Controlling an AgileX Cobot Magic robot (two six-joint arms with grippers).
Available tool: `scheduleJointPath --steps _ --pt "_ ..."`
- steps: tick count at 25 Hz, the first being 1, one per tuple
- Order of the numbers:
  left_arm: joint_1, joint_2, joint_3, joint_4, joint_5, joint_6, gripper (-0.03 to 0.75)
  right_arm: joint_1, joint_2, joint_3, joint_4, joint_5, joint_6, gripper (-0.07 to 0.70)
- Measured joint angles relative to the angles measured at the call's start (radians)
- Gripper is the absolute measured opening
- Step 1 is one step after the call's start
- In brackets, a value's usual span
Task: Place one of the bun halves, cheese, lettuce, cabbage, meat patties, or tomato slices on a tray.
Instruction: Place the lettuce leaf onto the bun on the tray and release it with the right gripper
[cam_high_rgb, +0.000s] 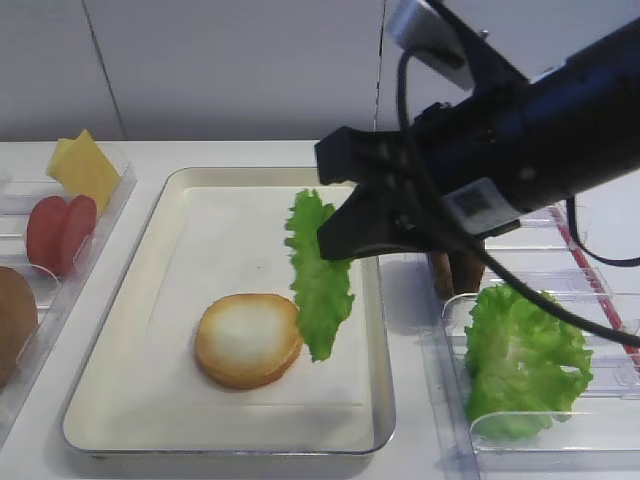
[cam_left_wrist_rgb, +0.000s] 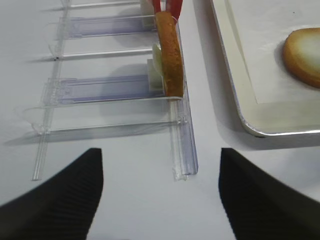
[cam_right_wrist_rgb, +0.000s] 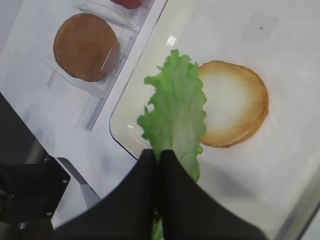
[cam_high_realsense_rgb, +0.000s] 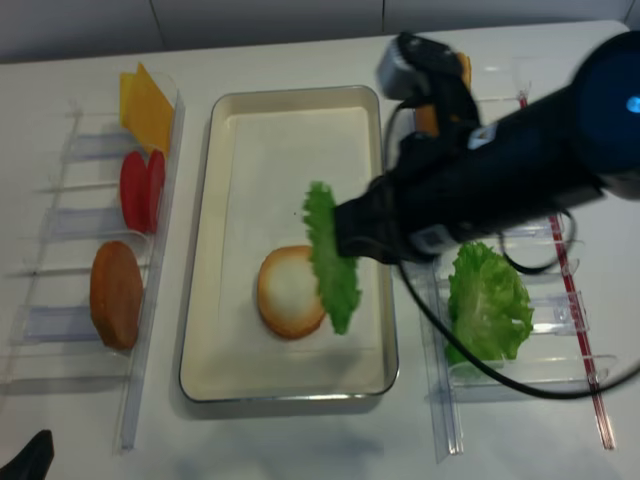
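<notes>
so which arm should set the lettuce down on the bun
Right. The right gripper is shut on the lettuce, which hangs over the tray beside the bun half. The left gripper is open, off the tray.

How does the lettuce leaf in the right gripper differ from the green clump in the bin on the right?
The lettuce leaf is a single thin leaf, while the green clump is a bulky bunch. The leaf hangs in the air over the tray, pinched by the right gripper; the clump rests in a clear bin beside the tray, untouched. Both are bright green and frilly.
</notes>
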Motion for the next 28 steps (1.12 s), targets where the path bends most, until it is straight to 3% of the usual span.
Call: scheduleJointPath --steps 13,28 --pt "0.0 0.0 0.0 0.0 0.0 0.0 0.483 0.167 0.287 -0.23 -0.014 -0.04 0.04 0.05" --pt "0.0 0.0 0.0 0.0 0.0 0.0 0.482 0.18 0.454 -0.298 -0.058 -0.093 0.085 0.05"
